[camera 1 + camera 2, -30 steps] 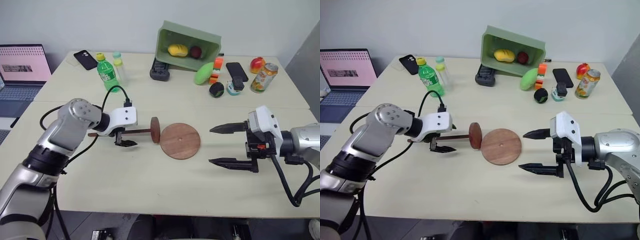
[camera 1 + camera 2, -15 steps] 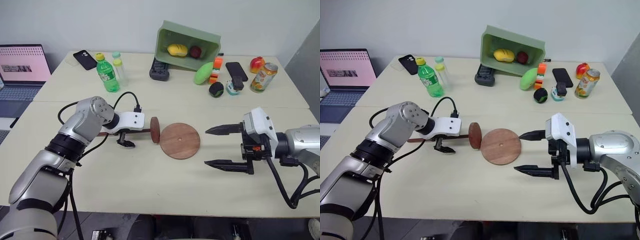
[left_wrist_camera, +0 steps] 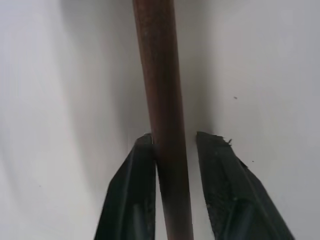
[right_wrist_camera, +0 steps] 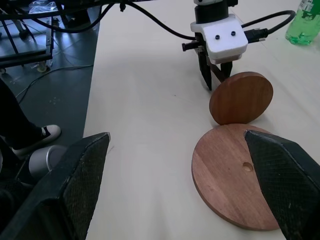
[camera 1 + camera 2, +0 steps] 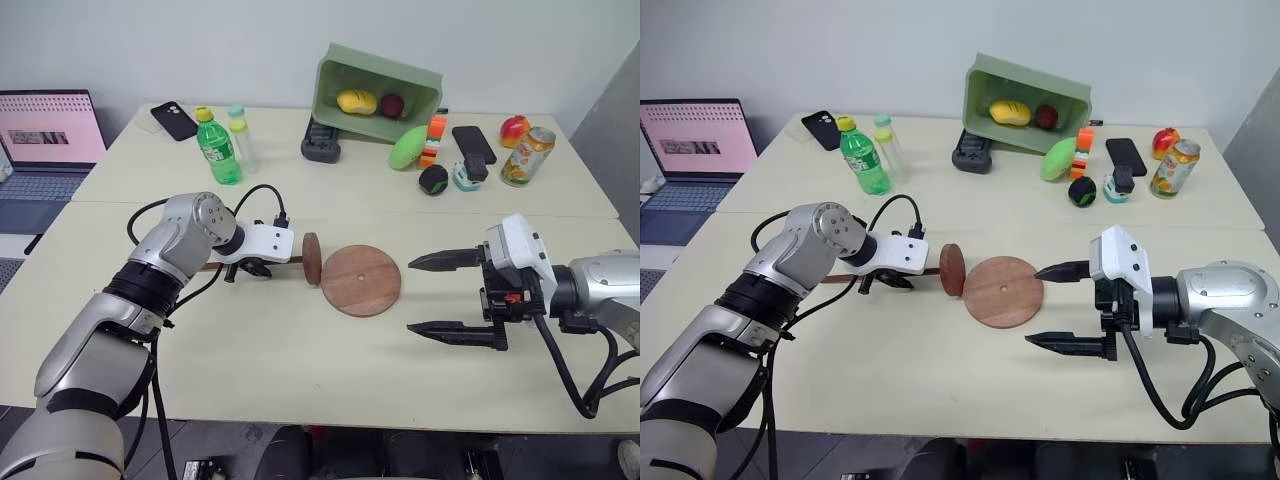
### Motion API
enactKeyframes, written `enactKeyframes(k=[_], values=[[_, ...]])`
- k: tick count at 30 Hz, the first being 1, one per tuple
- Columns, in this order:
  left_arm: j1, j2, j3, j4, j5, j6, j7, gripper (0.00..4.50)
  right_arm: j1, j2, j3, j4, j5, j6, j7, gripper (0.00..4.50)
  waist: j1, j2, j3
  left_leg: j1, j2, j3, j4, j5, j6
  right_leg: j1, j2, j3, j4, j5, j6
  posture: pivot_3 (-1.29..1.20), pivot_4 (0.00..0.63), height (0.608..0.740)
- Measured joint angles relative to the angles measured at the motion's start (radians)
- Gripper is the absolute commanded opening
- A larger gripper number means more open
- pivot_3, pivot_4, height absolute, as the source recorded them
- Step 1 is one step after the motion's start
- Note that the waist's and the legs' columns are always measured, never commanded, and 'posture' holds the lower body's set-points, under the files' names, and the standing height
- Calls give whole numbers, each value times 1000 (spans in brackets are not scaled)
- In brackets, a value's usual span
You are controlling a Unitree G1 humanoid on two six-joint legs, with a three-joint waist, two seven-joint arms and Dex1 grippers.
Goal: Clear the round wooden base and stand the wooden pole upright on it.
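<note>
From the head cameras: the thin dark-brown wooden pole [image 5: 285,262] lies flat on the pale desk [image 5: 300,360], its long axis running across, parallel to the near edge, with its fixed reddish-brown disc end standing on edge and touching the left rim of the flat round reddish-brown wooden base [image 5: 360,280]. The base sits mid-desk with nothing on it, small centre hole showing. The left end effector [image 5: 252,268] is down on the pole's shaft, well clear of the disc end, so this arm is plainly the one on the job. The right end effector [image 5: 452,294] hovers just off the base's right rim, jaws spread wide, holding nothing.

Along the far edge, a pale green plastic bin [image 5: 375,92] is tipped on its side with a yellow fruit [image 5: 355,100] and a dark red fruit [image 5: 391,104] inside.

Left wrist camera: the pole runs straight up between the two black fingers [image 3: 131,200], one finger pressed against it and the other just beside, closed around the shaft.

Right wrist camera: the base lies between the wide-open fingers [image 4: 75,185], the pole's disc leaning at its far rim, the left end effector behind it.

My read: the lift comes next, swinging the disc end up away from the base.
</note>
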Motion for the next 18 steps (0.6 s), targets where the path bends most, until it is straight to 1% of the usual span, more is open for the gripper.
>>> enactKeyframes(k=[2, 6, 10, 13, 14, 18], values=[[0, 0, 1, 3, 3, -1, 1, 277, -6, 0, 0, 0, 0, 0, 0, 4500, -1, 0, 0, 0, 0, 0, 0, 0, 0, 0, 0, 0, 0, 0, 0, 0, 150, 740], [0, 0, 9, 12, 2, -2, -1, 277, -6, 0, 0, 1, 0, -1, 0, 4500, -1, 0, 0, 0, 0, 0, 0, 0, 0, 0, 0, 0, 0, 0, 0, 0, 150, 740], [-14, 7, 43, 51, -14, -2, 3, 277, -6, 0, 0, 1, -1, -1, 0, 4500, -2, 0, 0, -2, 0, 0, 0, 0, 0, -3, 0, 1, 2, 0, 0, 0, 150, 740], [-41, 7, 119, 53, -71, 1, 8, 277, -1, -3, -7, 1, -1, -1, -6, 4500, -1, -2, 1, -7, 1, -1, 2, 0, 0, -7, 0, 0, 2, 0, 0, 0, 150, 740], [-52, 4, 160, 43, -110, 16, 8, 277, 6, -5, -17, 0, 0, -1, -10, 4500, -1, -2, 1, -9, 0, -2, 3, 0, 0, -8, 0, -1, 2, 0, 0, 0, 150, 740], [-93, -44, 335, -57, -289, 150, 18, 277, 35, -17, -68, -5, 2, 1, -21, 4500, 1, -2, 1, -11, 0, -3, 3, 0, 0, -8, -1, -1, 2, 0, 0, 0, 150, 740]])
